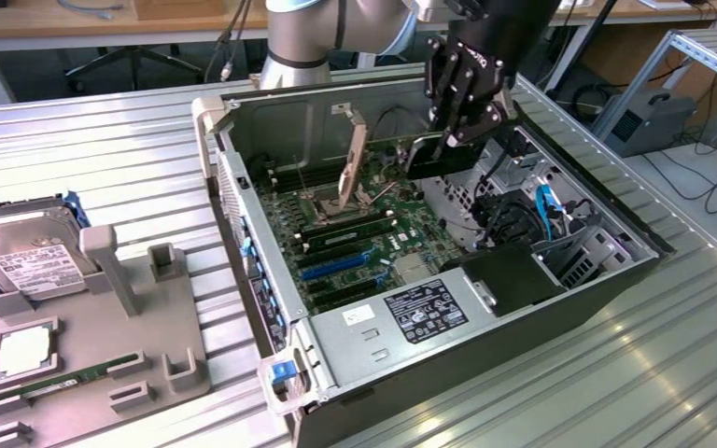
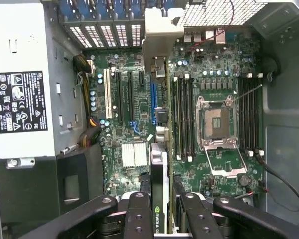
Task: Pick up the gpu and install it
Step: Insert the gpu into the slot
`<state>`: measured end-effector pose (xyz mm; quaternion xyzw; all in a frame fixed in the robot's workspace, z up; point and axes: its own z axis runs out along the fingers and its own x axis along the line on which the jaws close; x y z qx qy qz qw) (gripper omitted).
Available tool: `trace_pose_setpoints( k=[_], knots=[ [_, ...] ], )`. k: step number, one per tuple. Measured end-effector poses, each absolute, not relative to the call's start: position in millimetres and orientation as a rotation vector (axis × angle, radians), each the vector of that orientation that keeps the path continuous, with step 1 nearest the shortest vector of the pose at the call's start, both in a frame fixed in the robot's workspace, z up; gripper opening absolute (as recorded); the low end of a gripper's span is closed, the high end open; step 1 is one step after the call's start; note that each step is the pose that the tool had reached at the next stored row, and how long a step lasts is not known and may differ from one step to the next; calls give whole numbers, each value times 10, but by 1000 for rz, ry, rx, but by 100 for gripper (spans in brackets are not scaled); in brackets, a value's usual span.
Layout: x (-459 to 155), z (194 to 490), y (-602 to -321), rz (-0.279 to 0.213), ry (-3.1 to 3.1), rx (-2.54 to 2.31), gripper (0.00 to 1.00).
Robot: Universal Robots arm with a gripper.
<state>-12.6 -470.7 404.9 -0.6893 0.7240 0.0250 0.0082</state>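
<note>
While jaws clamp gpu point(image 2: 158, 191) (edge-on) over motherboard point(image 2: 114, 186), RAM slots point(image 2: 182, 114), CPU socket point(image 2: 215, 122) flank one side.

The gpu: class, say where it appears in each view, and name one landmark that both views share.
Exterior view: the gpu hangs under the gripper, inside the open case, toward the upper middle.
Wrist view: the gpu sits edge-on between the gripper's fingers, above the motherboard.
Shared landmark: the power supply's black label.
</note>
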Motion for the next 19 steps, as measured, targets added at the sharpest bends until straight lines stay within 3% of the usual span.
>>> trace_pose_setpoints(
  k=[19],
  knots=[
    [-432,3815,-4707,78,2262,-2155,27]
  ],
)
